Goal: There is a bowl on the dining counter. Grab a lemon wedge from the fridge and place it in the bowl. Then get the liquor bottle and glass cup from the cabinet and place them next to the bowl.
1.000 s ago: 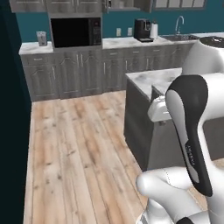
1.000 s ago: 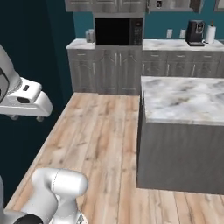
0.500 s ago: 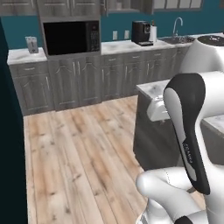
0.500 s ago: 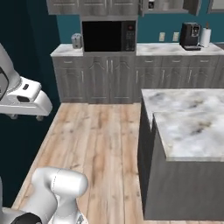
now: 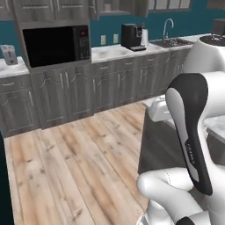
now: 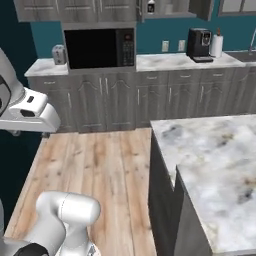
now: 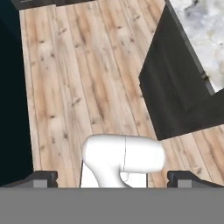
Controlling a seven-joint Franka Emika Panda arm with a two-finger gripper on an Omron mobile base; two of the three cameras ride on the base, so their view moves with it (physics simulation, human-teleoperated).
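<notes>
I am facing a run of grey cupboards (image 6: 115,102) under a marble worktop (image 6: 175,61), and I am taking the microwave (image 6: 100,47) built into that run as my landmark. Left of the microwave, a small toaster (image 6: 59,54) is standing on the worktop's end. Right of the microwave, further along the same worktop, a black coffee machine (image 6: 199,44) is sitting with a white paper roll (image 6: 216,45) just beside it, and beyond those, in the left base view, a sink tap (image 5: 166,29) is rising over the basin. Above the microwave, grey wall cabinets (image 6: 75,9) are hanging against a teal wall. In front of the microwave, a pale wooden floor (image 6: 107,170) is stretching toward me.

Nearer to me and to the right of the microwave, the dining counter (image 6: 217,167) is standing on the floor, its marble top on a dark base; the part I am seeing is carrying nothing I can make out.

My gripper (image 7: 113,177) is hanging over the floor, beside the dark corner of that counter, with its two dark fingertips (image 7: 42,178) spread wide at opposite sides of the hand view, and nothing is sitting between them.
</notes>
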